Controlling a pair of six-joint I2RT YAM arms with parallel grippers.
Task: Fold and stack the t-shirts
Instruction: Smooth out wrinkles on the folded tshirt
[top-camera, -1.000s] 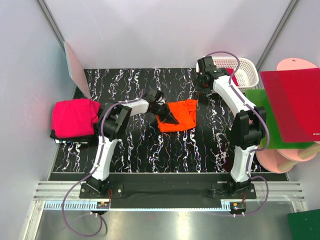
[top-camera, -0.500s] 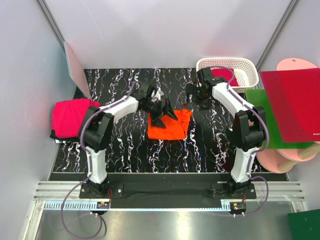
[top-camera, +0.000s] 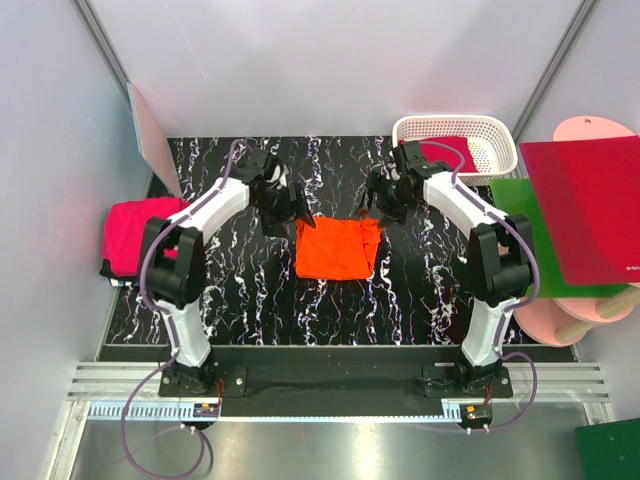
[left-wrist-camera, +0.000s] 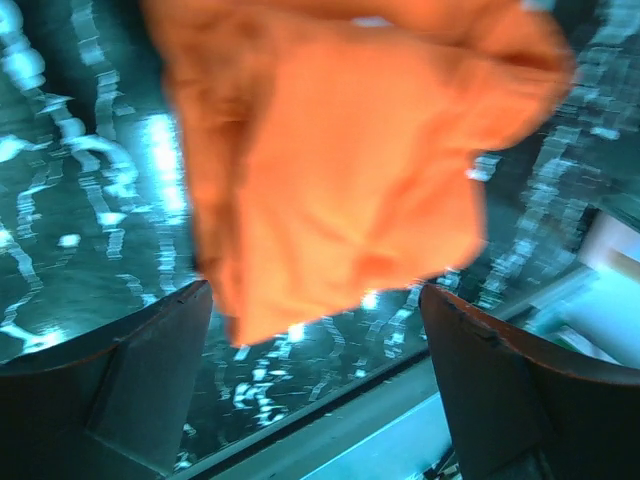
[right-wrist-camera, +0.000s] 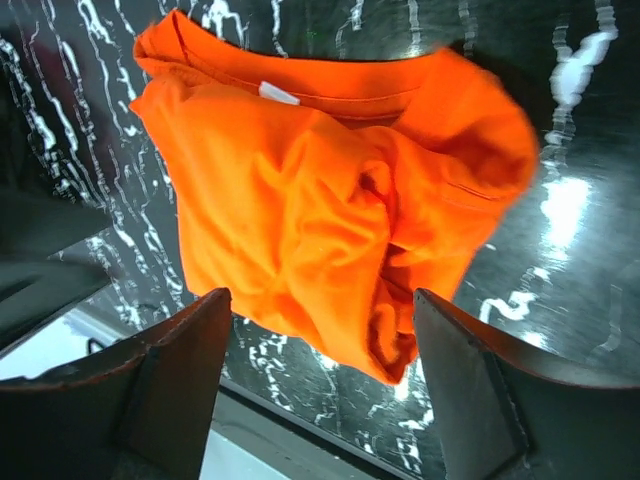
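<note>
The orange t-shirt (top-camera: 338, 249) lies folded flat near the middle of the black marbled table; it also fills the left wrist view (left-wrist-camera: 340, 170) and the right wrist view (right-wrist-camera: 320, 190). My left gripper (top-camera: 285, 208) hovers open just off the shirt's back left corner, jaws wide with nothing between them. My right gripper (top-camera: 377, 203) hovers open off the back right corner, also holding nothing. A magenta-pink t-shirt (top-camera: 140, 234) sits folded at the table's left edge. Another crimson shirt (top-camera: 447, 150) lies in the white basket.
The white basket (top-camera: 500, 142) stands at the back right. Red (top-camera: 588, 205) and green (top-camera: 515, 195) plastic sheets and pale pink boards (top-camera: 560, 318) lie off the right side. A pale board (top-camera: 152, 135) leans at the back left.
Both grippers opened wide and moved to the orange shirt's back corners. The left arm swung toward the back left. The shirt settled into a flat folded rectangle.
</note>
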